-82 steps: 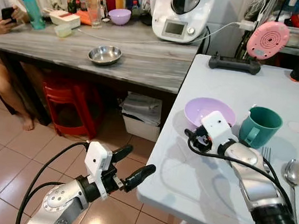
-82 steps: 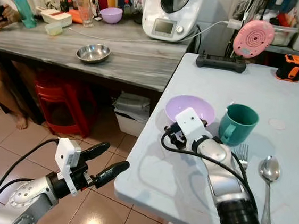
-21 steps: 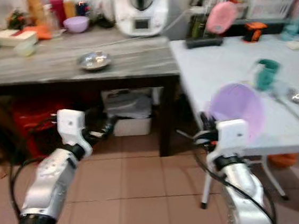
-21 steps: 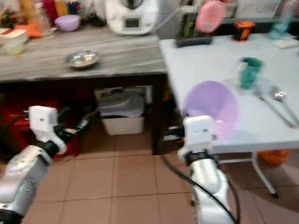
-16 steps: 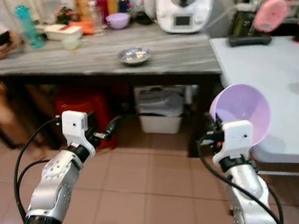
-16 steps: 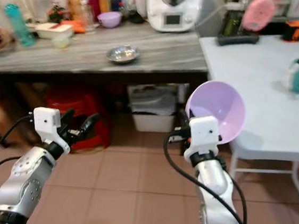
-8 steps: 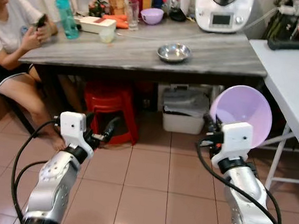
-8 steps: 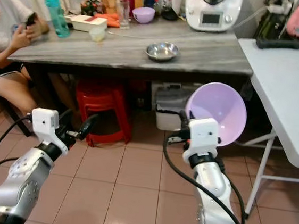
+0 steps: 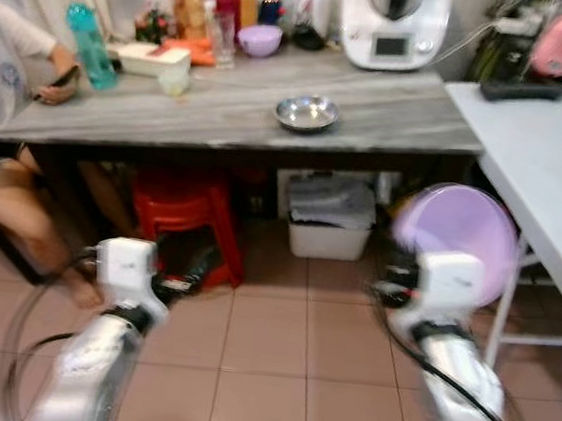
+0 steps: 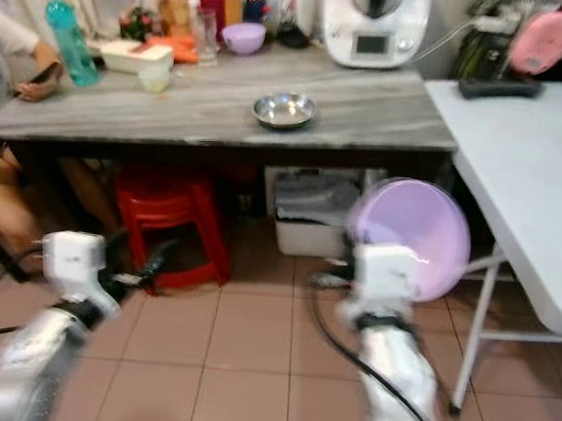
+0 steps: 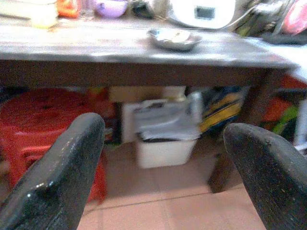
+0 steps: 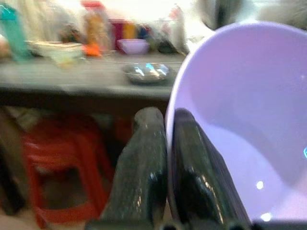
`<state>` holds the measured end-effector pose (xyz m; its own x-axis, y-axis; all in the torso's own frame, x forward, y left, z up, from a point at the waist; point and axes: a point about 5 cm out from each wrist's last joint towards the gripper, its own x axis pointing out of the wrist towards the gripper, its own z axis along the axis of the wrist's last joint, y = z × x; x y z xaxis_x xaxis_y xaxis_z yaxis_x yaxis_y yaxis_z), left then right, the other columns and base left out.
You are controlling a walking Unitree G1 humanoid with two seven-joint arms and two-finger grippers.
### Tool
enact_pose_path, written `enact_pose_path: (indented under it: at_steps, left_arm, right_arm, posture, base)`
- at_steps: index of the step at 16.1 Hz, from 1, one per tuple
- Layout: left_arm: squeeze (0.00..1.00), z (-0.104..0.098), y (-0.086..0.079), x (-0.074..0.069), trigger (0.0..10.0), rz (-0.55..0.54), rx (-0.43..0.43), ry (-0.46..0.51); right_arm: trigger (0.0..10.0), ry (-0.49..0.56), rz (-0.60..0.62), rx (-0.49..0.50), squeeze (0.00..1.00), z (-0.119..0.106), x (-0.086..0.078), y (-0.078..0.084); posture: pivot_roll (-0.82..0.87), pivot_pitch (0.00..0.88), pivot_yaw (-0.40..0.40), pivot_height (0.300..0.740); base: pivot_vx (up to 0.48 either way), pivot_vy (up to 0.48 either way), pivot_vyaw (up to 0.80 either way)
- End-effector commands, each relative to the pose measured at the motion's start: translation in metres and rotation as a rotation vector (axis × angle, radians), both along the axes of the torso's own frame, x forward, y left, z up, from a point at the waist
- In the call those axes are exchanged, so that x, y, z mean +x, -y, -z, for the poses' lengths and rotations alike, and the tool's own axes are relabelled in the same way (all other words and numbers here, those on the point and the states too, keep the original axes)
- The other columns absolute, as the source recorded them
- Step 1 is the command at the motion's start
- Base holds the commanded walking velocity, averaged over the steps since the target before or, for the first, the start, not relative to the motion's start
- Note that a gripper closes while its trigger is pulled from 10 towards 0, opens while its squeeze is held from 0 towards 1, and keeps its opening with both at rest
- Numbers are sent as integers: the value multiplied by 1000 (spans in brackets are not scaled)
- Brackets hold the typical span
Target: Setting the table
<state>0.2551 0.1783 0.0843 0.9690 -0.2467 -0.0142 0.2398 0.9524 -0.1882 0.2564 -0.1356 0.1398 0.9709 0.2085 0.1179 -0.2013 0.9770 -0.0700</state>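
Smooth lilac plastic bowl [image 12: 240, 124], round and glossy, sits rim-pinched in the right claw [image 12: 165, 158]. Left claw [image 11: 163, 158] gapes wide, empty. Since half a second ago, the view blurred and the grey streaked surface [image 9: 241, 116] shifted leftward.

Bright, even lamplight indoors, a touch washed out along the back wall. Both my arms smear with motion blur, and the purple bowl [image 9: 456, 237] I carry is soft-edged. My wrist views are hazy too; small glints sit inside the bowl, and deep shadow under the grey table [image 9: 221, 114].
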Motion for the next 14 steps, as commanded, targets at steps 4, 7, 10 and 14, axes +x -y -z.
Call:
enact_pose_path:
  at_steps: [4,7,10,14]
  left_arm:
    - [0,-9,8,4,10000,33,2,33]
    - [0,-9,11,2,10000,49,0,31]
    - [0,-9,17,0,10000,69,-10,29]
    - [0,-11,23,0,10000,108,-13,36]
  right_arm:
    - [10000,31,19,-24,0,-8,2,8]
    - [10000,28,22,-22,0,-8,2,8]
    - [10000,29,21,-25,0,-8,1,8]
    - [10000,27,30,-27,0,-9,3,9]
  posture:
    - [-55,0,117,740]
    - [-58,0,118,740]
    - [-59,0,116,740]
    - [-59,0,112,740]
  base:
    - [480,0,350]
    - [480,0,0]
    - [480,0,0]
    - [480,0,0]
